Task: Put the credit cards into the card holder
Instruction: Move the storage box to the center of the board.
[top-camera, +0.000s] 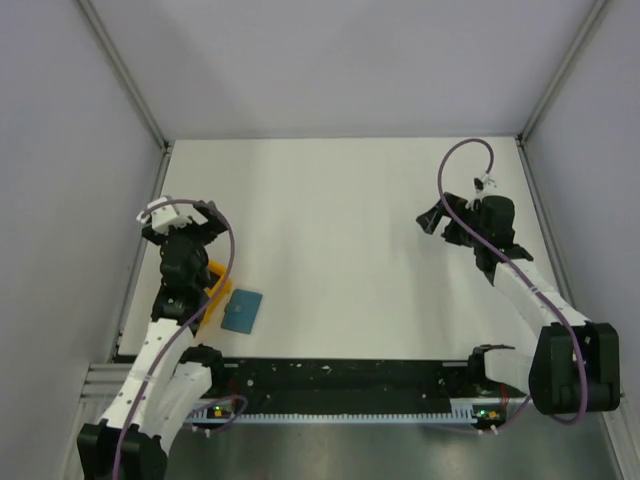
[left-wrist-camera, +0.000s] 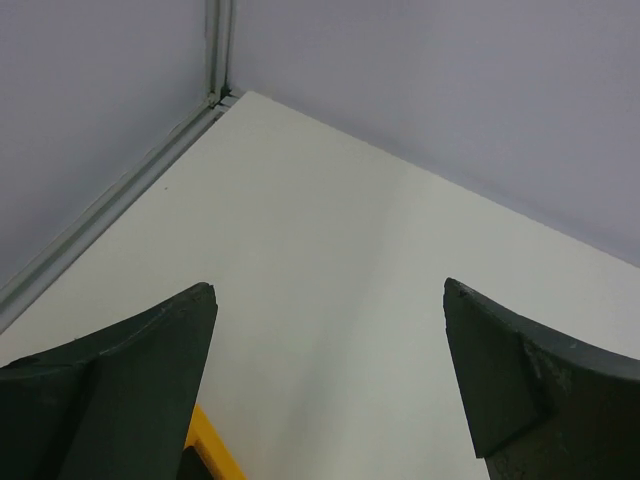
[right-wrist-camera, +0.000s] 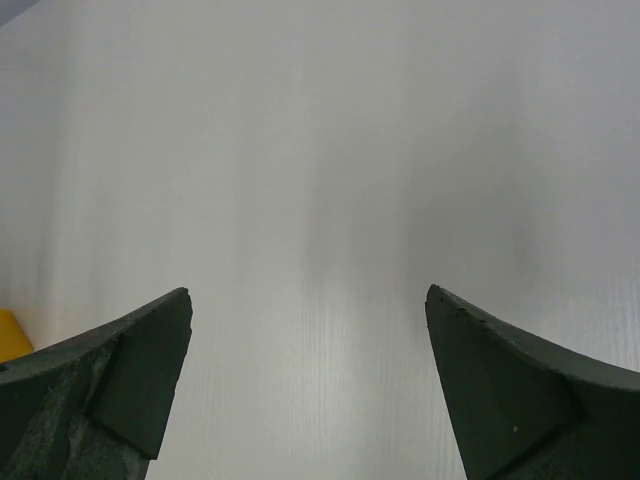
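The teal-blue card holder (top-camera: 243, 311) lies flat on the white table near the front left, empty-looking from above. No credit cards show in any view. My left gripper (top-camera: 182, 222) hangs open and empty above the table, behind and left of the holder; in the left wrist view (left-wrist-camera: 330, 290) its jaws are spread wide over bare table. My right gripper (top-camera: 433, 222) is open and empty at the far right, pointing left; in the right wrist view (right-wrist-camera: 308, 292) nothing is between its jaws.
An orange tray (top-camera: 216, 287) sits left of the holder, mostly hidden under my left arm; its corner shows in the left wrist view (left-wrist-camera: 212, 446) and a sliver in the right wrist view (right-wrist-camera: 12, 335). Grey walls enclose the table on three sides.
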